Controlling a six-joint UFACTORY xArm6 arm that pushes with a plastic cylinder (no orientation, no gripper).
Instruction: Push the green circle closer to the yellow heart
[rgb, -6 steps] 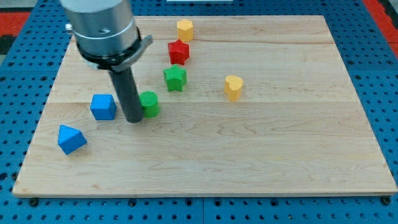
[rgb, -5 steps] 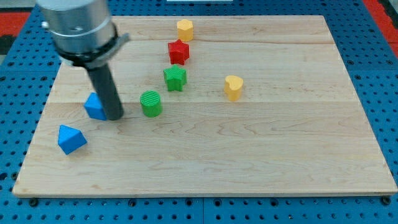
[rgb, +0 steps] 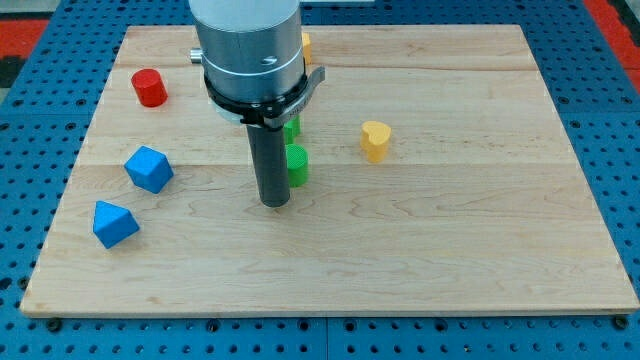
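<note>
Nearest the view's bottom, at the left, a blue block (rgb: 115, 223) with slanted faces sits on the wooden board (rgb: 450, 250), and a little further up a second blue block (rgb: 149, 169), cube-like, lies near it but apart. Toward the middle, my tip (rgb: 274, 203) rests on the board; it is a plain rod with no jaws, so it holds nothing and can only shove. The green circle (rgb: 297, 165) lies just beside the rod, on the view's right and slightly up from the tip, seemingly touching the rod's side, though the contact itself is hard to confirm. The yellow heart (rgb: 375, 141) stands further to the view's right and a bit higher, clearly apart from the green circle. That is the relation that matters: tip, circle and heart lie roughly in a line running right and slightly up, with the tip on the far side of the circle from the heart, so a push in that direction should, I judge, close the gap. Further back, a second green block (rgb: 293, 127) peeks out behind the rod, a red cylinder (rgb: 150, 88) stands at the upper left, and a yellow block (rgb: 306, 45) is mostly hidden by the arm's body.
</note>
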